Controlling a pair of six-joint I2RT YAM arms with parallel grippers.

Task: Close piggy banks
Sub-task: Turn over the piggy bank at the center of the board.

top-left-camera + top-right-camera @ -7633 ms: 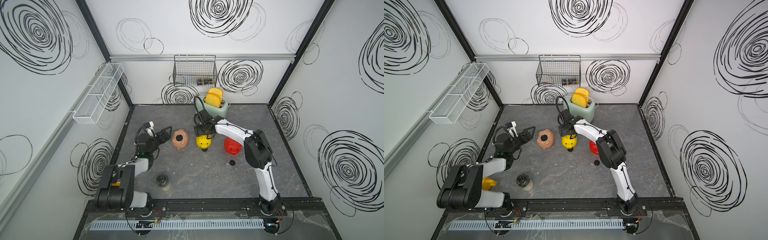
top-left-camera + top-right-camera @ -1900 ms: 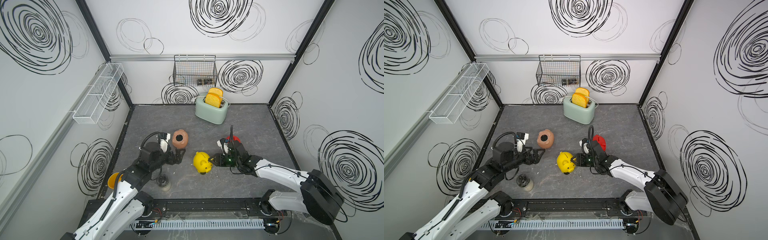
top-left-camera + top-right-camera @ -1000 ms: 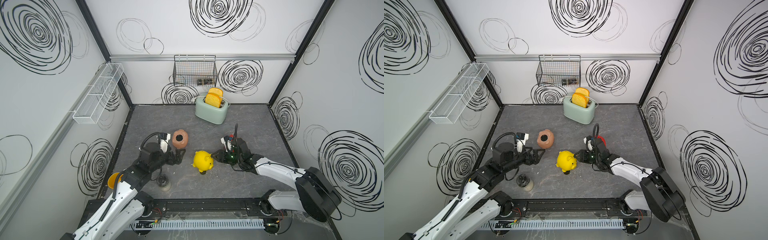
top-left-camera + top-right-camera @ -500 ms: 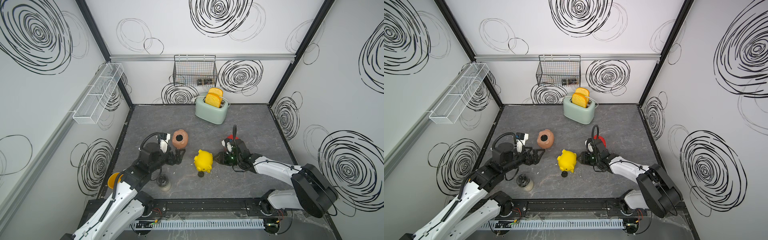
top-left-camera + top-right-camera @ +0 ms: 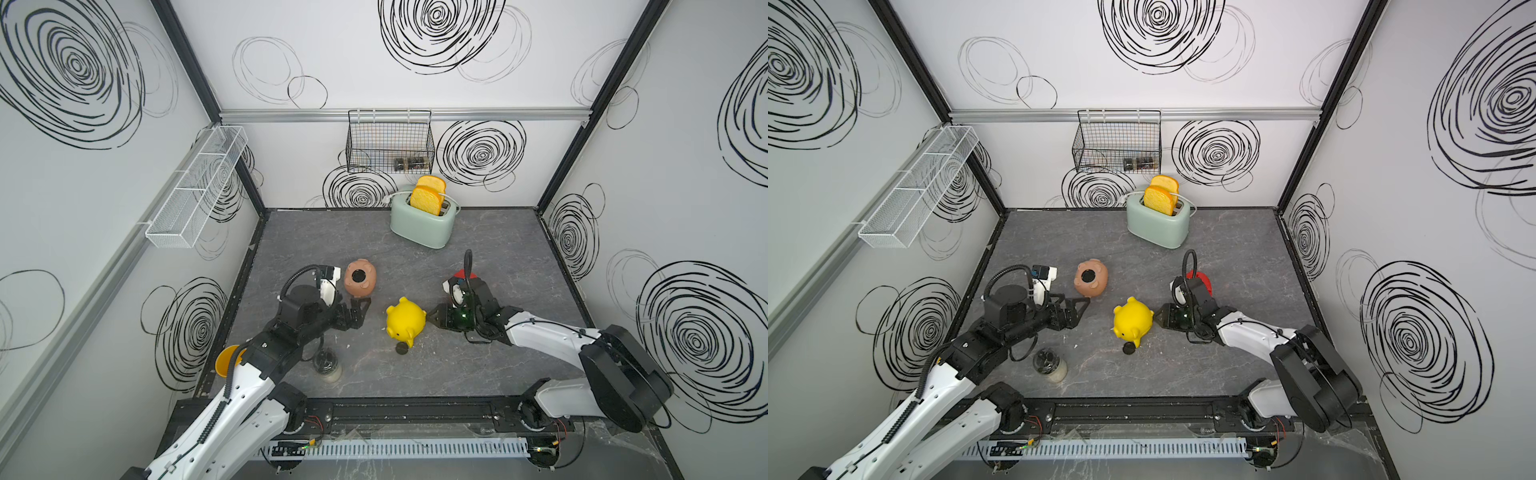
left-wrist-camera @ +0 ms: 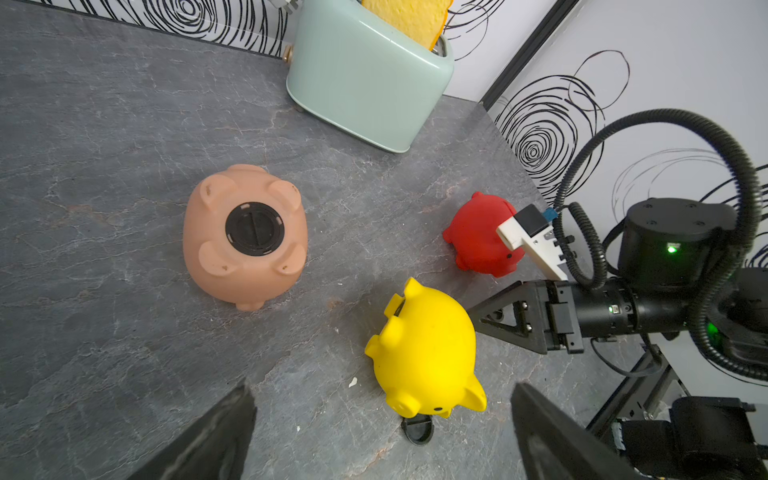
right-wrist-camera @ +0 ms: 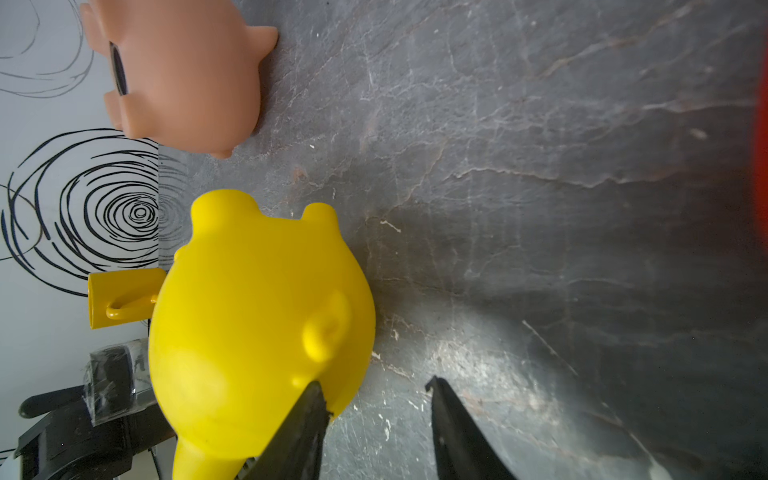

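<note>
Finding: right pincer (image 5: pixel 433 316) half-open, one finger against yellow pig (image 5: pixel 406 321); left pincer (image 5: pixel 359 312) wide open, empty. Risk: a nudge rolls the pig onto the loose plug (image 5: pixel 401 348).

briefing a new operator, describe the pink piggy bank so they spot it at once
Find the mint-green toaster at the back of the grey table. Near the left pincer lies the pink piggy bank. Unlike the yellow pig and red pig, it is belly up, showing a round black cap.
</note>
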